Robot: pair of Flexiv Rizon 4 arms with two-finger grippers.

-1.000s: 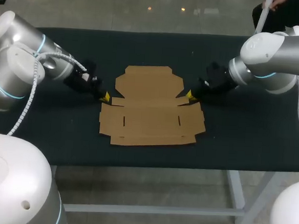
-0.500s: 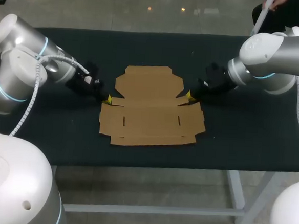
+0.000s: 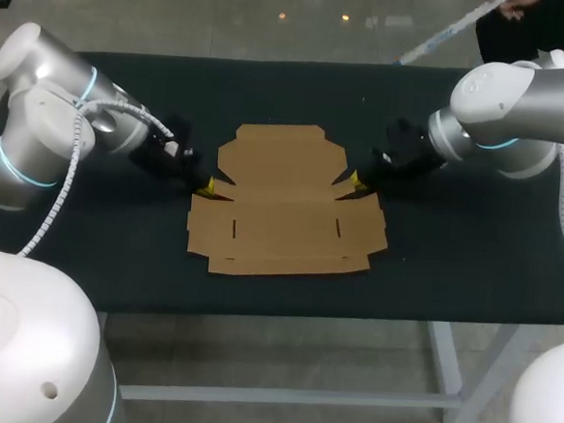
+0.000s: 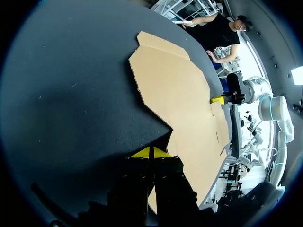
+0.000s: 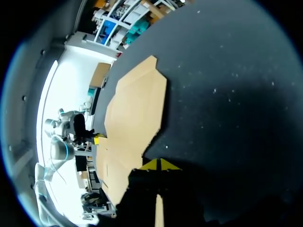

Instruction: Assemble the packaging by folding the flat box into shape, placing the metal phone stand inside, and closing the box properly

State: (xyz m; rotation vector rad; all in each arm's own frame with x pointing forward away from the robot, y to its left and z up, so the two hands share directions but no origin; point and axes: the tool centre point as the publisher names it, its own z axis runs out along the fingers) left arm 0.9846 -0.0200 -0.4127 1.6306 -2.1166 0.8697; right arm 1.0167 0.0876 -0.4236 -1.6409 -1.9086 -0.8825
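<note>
left gripper point(image 3: 204, 184) has its yellow tips pressed together with nothing between them. it sits low at the box's left edge, tips pointing into the notch where the far flap meets the wide panel. right gripper point(image 3: 358, 181) is also pinched together on nothing, at the matching notch on the box's right edge. box point(image 3: 282, 207) lies flat and unfolded, plain brown card, between the two grippers on the dark table point(image 3: 473, 254). whether either tip touches the card, i cannot tell.
</note>
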